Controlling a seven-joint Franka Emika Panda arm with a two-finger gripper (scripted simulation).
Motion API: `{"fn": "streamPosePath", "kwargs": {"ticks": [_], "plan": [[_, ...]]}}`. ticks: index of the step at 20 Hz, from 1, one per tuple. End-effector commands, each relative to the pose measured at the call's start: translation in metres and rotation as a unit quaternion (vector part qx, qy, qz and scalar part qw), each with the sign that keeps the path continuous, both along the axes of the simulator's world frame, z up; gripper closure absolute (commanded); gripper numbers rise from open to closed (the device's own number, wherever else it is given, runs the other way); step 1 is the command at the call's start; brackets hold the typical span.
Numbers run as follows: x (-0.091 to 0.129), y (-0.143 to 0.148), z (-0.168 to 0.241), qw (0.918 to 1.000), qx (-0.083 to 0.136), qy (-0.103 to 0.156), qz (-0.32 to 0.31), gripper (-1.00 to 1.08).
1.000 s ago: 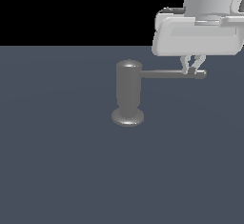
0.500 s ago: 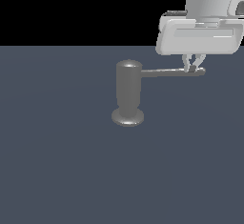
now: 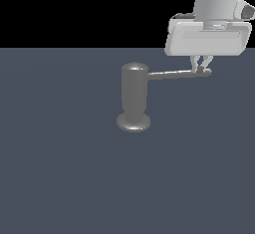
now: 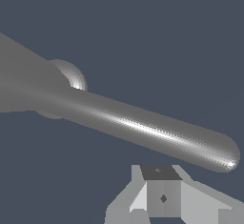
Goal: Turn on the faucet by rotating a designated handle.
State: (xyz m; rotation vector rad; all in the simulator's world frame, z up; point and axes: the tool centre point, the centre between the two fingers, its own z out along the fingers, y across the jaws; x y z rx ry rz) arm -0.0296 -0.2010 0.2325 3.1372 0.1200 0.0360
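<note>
The faucet (image 3: 134, 98) is a grey upright cylinder on a flared round base, standing mid-scene. Its handle (image 3: 177, 73) is a thin rod jutting from the top toward the exterior view's right, ending in a rounded tip. My gripper (image 3: 201, 68) hangs over that tip, fingers close together and shut, touching the rod near its end rather than clamped around it. In the wrist view the handle (image 4: 152, 130) runs across the picture from the faucet (image 4: 28, 82), and my fingertips (image 4: 159, 189) sit just beside the rod near its tip.
The faucet stands on a flat dark blue-grey floor (image 3: 60, 168). Nothing else shows besides my white hand body (image 3: 206, 36) above the handle's end.
My gripper has shifted slightly upward in the exterior view, and the handle's tip has swung along with it. The faucet body has stayed put.
</note>
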Motion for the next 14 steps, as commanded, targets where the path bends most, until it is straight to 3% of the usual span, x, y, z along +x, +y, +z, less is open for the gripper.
{"fn": "streamPosePath", "kwargs": {"ticks": [1,14], "plan": [[0.002,-0.011,-0.009,1.0000,0.000,0.007,-0.006,1.08],[0.032,-0.035,-0.012,0.9999,0.001,0.011,-0.009,1.08]]}}
